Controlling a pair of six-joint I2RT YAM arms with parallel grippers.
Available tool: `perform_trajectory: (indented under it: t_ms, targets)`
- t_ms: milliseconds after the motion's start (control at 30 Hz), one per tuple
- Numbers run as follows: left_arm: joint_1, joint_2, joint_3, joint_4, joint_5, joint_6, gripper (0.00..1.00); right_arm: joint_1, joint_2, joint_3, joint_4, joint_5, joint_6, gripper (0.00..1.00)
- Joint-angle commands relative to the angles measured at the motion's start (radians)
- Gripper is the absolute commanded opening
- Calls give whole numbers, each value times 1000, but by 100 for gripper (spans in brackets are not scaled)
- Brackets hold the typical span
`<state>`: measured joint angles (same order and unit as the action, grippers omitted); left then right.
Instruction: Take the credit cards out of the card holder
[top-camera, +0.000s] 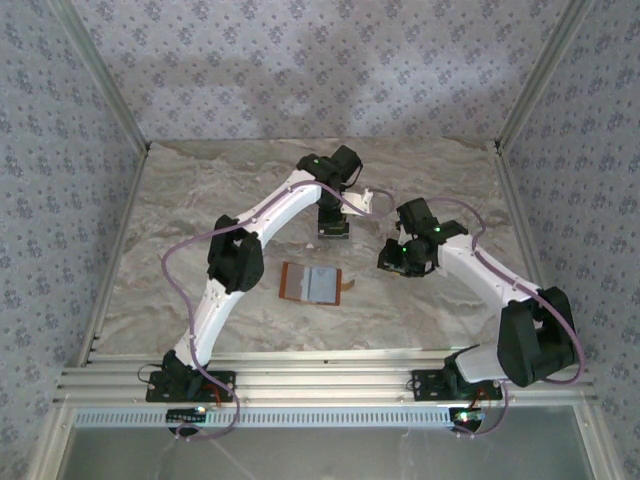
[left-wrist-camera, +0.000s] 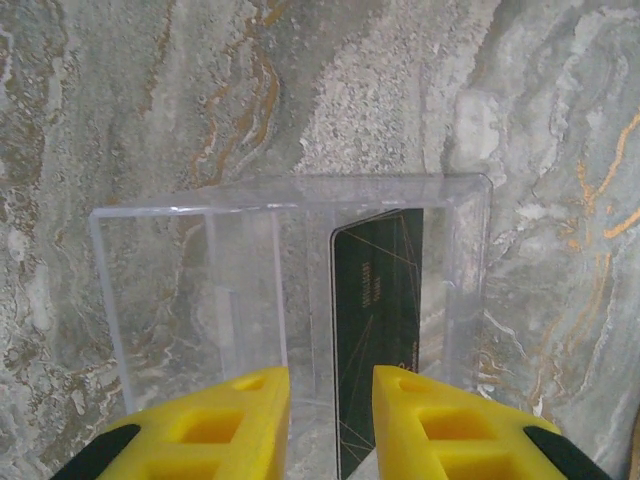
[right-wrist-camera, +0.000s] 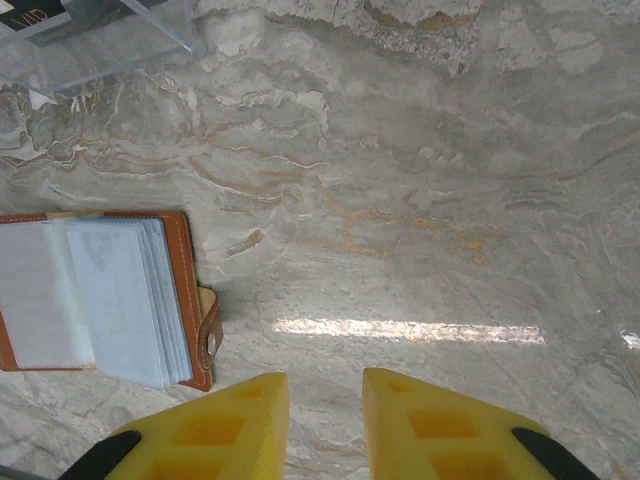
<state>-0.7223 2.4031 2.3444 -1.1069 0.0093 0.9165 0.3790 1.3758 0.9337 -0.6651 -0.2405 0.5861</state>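
Card holder, open flat with grey-blue leaves up, lies mid-frame in the top view, long axis left to right, strap tab pointing at the right gripper, whose jaws stand a little apart on nothing. Left gripper, jaws parted, hangs above the clear tray that holds the dark credit card, upper centre of the top view; the right arm looks nearer the holder's tab side.

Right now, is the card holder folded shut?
No, the card holder lies spread open, its grey-blue inside facing up.
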Motion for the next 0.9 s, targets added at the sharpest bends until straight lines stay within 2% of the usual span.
perform_trajectory:
  t_ms: [0, 200, 400, 700, 800, 867]
  targets:
    - [-6, -34, 9, 27, 10, -55, 28, 4, -17, -6, 15, -14, 2, 28]
    - [13, -171, -151, 174, 119, -267, 29, 54, 0, 30, 19, -13, 15, 30]
    - [46, -383, -474, 417, 226, -515, 30, 136, 60, 85, 34, -15, 36, 31]
    - [143, -701, -979, 836, 228, -1059, 33, 266, 226, 186, 59, -38, 67, 31]
    - [153, -780, -1089, 883, 215, -1179, 30, 291, 278, 206, 60, -43, 68, 31]
    - [161, -819, -1140, 908, 265, -1237, 28, 299, 304, 215, 59, -45, 68, 31]
